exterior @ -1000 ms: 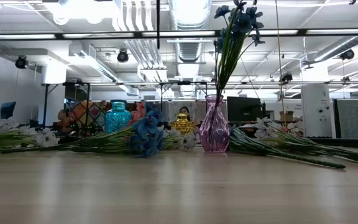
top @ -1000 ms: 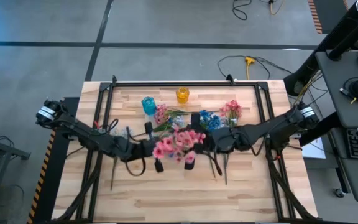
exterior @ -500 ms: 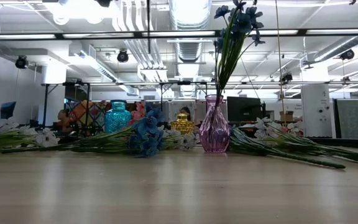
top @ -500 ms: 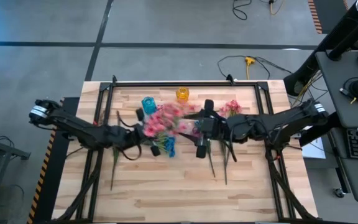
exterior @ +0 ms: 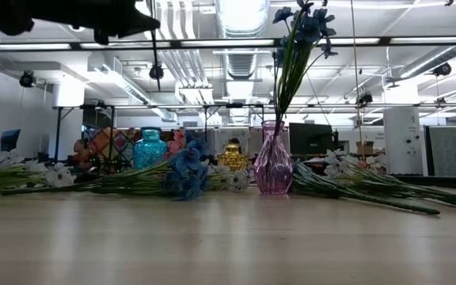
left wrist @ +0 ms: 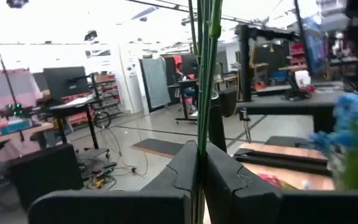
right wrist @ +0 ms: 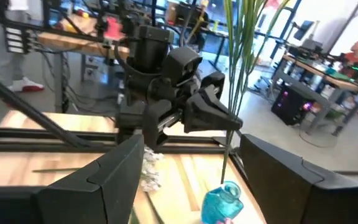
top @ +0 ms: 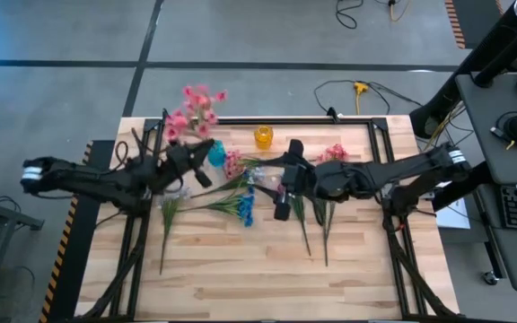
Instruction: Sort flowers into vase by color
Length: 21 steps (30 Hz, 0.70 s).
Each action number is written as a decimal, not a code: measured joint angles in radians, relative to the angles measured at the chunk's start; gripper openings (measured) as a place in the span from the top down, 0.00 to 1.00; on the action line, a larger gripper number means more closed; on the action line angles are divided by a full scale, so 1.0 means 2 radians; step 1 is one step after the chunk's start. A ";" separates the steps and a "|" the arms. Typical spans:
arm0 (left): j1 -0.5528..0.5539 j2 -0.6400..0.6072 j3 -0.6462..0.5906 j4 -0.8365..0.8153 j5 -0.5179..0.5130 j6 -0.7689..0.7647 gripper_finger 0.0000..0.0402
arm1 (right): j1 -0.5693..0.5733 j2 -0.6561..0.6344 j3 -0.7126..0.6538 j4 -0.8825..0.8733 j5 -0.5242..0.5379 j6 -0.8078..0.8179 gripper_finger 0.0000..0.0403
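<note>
**Pink flowers over the blue vase**

Stems of the pink flowers point(top: 194, 111) are clamped in the left gripper point(top: 185, 158), lifted near the table's point(top: 240, 278) far left corner, just beside the blue vase point(top: 214, 152). Mid-table, the right gripper point(top: 284, 191) hovers with fingers spread, holding nothing. Blue flowers point(top: 243, 206) lie beside it.
</note>
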 joint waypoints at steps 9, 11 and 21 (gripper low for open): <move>0.128 0.020 -0.017 -0.004 0.065 -0.084 1.00 | -0.026 0.006 0.000 -0.020 -0.001 0.014 0.35; 0.146 0.026 -0.018 -0.004 0.064 -0.092 1.00 | -0.026 0.006 0.000 -0.027 -0.001 0.016 0.36; 0.159 0.045 -0.022 -0.027 0.053 -0.098 1.00 | -0.026 0.006 0.000 -0.040 -0.001 0.019 0.35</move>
